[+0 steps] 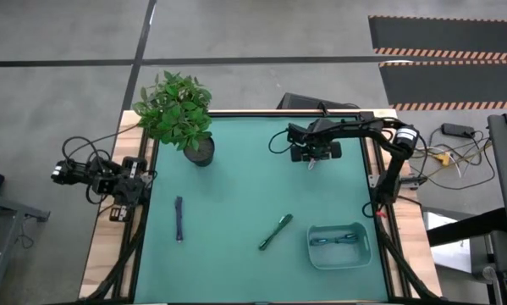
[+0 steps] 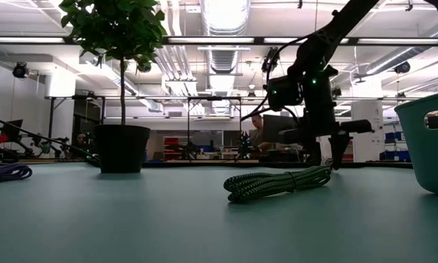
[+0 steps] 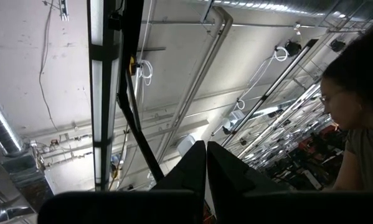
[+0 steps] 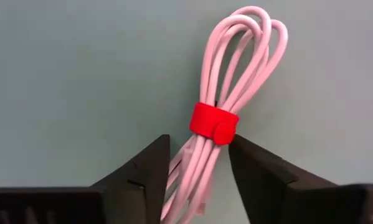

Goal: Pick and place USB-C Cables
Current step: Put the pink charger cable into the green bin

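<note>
A pink cable bundle (image 4: 236, 68) with a red strap (image 4: 214, 123) lies on the teal table at the far right. My right gripper (image 4: 198, 158) (image 1: 314, 159) points down over it, open, one finger on each side of the bundle just below the strap. A green cable (image 1: 275, 232) (image 2: 277, 183) lies near the middle. A dark blue-purple cable (image 1: 179, 219) (image 2: 6, 172) lies at the left. A teal-blue cable (image 1: 338, 241) lies inside the teal bin (image 1: 360, 254). My left gripper (image 3: 206, 168) waits at the table's left edge, shut, pointing up. My right gripper comes at the pink bundle from above with its fingers (image 4: 155, 168) across the strands beside the red strap. The gaps are very narrow, and I cannot tell whether the fingers touch the bundle. The bundle lies flat on the table.
A potted plant (image 1: 179, 114) (image 2: 121, 148) stands at the far left of the table. The teal bin (image 2: 427, 139) sits at the near right. Open table surface lies between the cables. A person (image 3: 360, 112) shows in the room behind.
</note>
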{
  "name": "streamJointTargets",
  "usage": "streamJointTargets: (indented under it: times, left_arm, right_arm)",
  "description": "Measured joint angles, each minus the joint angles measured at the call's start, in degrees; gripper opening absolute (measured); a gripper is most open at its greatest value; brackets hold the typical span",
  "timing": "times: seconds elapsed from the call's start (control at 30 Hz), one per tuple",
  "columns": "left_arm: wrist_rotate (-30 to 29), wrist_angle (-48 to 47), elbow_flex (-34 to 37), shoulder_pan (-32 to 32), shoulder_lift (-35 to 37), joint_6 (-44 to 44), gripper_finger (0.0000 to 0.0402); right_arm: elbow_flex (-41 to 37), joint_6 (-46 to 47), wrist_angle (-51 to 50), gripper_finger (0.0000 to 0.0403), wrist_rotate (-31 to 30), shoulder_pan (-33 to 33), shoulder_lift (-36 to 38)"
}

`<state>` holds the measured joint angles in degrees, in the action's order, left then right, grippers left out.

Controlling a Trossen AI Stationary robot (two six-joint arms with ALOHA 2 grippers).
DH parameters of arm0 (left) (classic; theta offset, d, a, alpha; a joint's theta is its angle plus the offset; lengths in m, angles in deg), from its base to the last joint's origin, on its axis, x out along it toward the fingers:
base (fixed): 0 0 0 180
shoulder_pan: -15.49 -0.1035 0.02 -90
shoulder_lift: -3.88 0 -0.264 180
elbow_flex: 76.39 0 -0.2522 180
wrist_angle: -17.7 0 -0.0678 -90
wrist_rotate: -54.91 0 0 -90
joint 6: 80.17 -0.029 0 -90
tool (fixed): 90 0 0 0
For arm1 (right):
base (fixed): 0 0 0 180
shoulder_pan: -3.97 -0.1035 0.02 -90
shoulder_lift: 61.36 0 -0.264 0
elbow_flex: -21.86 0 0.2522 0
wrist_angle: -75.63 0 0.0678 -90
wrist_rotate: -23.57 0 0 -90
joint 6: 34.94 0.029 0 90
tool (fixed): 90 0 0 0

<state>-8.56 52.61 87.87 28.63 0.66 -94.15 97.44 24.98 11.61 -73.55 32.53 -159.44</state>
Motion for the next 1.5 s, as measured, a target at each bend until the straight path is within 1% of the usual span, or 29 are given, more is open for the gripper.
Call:
streamJointTargets:
  times: [0.3,0.43,0.7,0.9,1.27,1.5]
  left_arm:
    - [-0.01,0.27,0.0,0.0,0.0,0.0,0.0]
    - [0.0,0.29,0.0,0.0,0.0,0.01,0.0]
    - [-0.01,0.39,0.0,-0.01,0.0,0.01,0.0]
    - [-0.02,0.41,0.0,-0.01,0.0,0.01,0.0]
    - [0.0,0.42,0.0,0.01,0.0,0.0,0.0]
    - [-0.02,0.73,0.0,0.0,0.0,-0.45,0.0]
  right_arm:
    - [-0.04,1.62,0.08,0.0056,0.1,-0.02,-0.15]
    - [-0.06,1.59,0.08,0.0035,0.1,-0.02,-0.15]
    - [-0.13,-0.59,-0.25,0.0042,0.1,-0.02,0.16]
    - [-0.19,-2.81,-0.42,0.0035,-0.22,-0.02,1.63]
    - [-0.17,-6.1,-0.45,0.0036,-0.41,-0.48,8.21]
    - [-0.17,-11.36,-0.5,0.0036,-0.41,-2.64,13.99]
